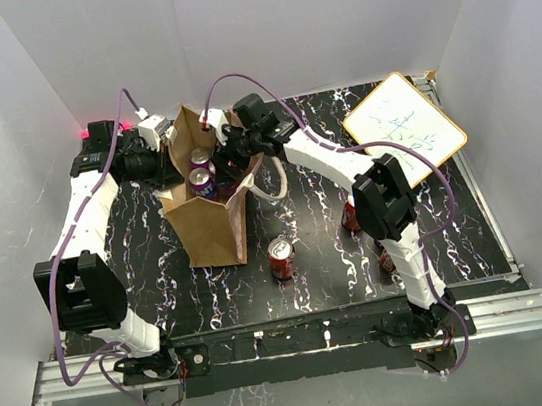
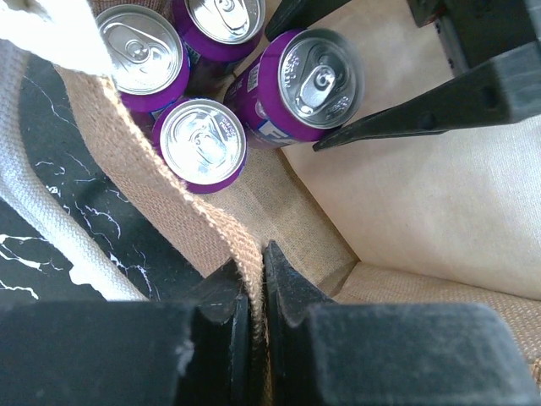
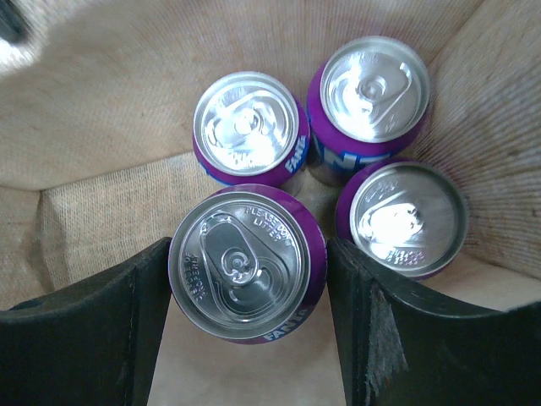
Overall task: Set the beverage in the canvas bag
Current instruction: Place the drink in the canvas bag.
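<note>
The beverage, a purple Fanta can [image 3: 245,264], hangs upright inside the mouth of the brown canvas bag [image 1: 209,224]. My right gripper [image 3: 248,266] is shut on it, one black finger [image 3: 101,338] against each side. Three more purple cans [image 3: 248,127] stand on the bag's floor below it. My left gripper [image 2: 255,258] is shut on the bag's woven left rim [image 2: 199,203], pinching the webbing between its jaws. In the left wrist view the held can [image 2: 308,85] shows at the top, between the right gripper's fingers [image 2: 423,118].
A red can [image 1: 281,258] stands on the black marbled table [image 1: 319,257] in front of the bag. Two more red cans [image 1: 351,217] sit close to the right arm. A white board [image 1: 404,129] lies at the back right. White walls enclose the table.
</note>
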You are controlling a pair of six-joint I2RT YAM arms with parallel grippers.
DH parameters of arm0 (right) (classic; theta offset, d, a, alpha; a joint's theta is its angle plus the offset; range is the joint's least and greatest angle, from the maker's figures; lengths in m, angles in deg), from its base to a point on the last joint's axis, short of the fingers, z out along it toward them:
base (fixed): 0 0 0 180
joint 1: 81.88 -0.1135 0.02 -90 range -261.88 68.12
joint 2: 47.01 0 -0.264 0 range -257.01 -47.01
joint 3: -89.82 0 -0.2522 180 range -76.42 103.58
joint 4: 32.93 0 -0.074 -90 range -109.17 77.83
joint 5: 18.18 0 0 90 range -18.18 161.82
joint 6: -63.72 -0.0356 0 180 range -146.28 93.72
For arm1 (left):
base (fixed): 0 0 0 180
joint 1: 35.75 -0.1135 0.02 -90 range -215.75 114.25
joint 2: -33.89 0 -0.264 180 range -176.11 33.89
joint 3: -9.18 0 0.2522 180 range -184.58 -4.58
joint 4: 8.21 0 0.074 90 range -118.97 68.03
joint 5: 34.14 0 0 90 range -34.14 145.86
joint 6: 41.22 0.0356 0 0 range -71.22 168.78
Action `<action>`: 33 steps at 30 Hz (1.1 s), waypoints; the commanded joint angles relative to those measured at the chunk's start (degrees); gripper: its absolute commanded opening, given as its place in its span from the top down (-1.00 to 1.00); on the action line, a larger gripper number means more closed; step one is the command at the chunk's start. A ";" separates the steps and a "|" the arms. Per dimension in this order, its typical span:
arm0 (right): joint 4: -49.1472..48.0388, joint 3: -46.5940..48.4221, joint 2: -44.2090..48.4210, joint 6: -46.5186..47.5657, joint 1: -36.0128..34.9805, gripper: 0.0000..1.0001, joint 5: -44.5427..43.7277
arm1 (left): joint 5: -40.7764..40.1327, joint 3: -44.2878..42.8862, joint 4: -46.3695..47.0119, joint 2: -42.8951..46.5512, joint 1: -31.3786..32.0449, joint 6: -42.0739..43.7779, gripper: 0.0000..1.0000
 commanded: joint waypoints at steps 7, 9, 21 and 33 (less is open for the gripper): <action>-11.02 -7.09 0.92 -0.13 1.37 0.84 -2.12 | 2.25 -0.92 -1.29 -1.59 0.01 1.90 1.00; -11.70 -7.45 0.79 -0.07 1.34 0.85 -3.25 | 2.40 -0.74 -1.38 -1.41 0.03 2.06 1.00; -15.27 -11.15 0.14 0.92 1.26 0.83 -8.00 | 3.22 -0.62 -0.67 -1.17 0.03 1.58 1.00; -14.04 -14.03 0.43 1.29 1.23 0.44 -6.36 | 3.47 -1.66 -0.48 -1.92 0.37 1.27 1.00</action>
